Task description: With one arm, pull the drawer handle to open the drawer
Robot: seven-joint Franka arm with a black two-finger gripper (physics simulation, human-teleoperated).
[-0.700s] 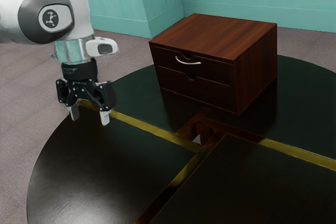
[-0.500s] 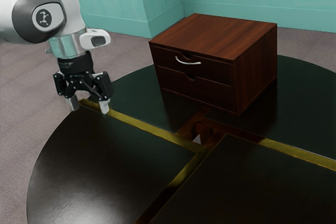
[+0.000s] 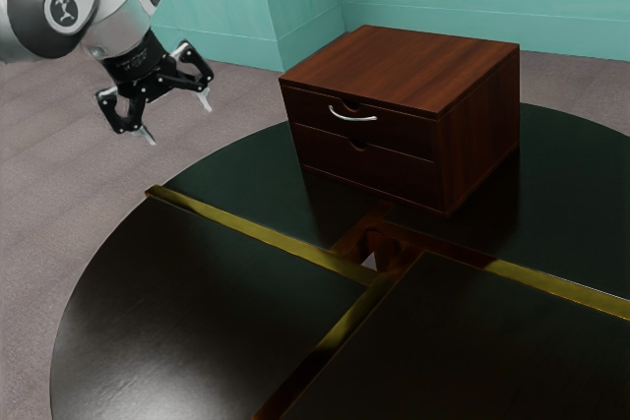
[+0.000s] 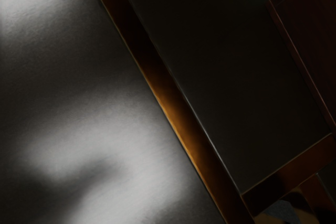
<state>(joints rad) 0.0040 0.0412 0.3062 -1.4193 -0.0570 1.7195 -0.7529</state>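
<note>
silver metal is glinting on the drawer handle (image 3: 351, 115), which is sitting on the upper drawer (image 3: 404, 133) of the dark wooden cabinet (image 3: 423, 61) at the back of the round table (image 3: 177, 322). the drawer is looking flush and shut, so the reach, grasp and pull are all waiting. the gripper (image 3: 177, 117) is hovering well apart toward the exterior view's left, fingers spread and holding nothing. open air is lying between them, over the table's edge and brass strip (image 3: 256, 228); the wrist view is perhaps catching a cabinet corner.
</note>
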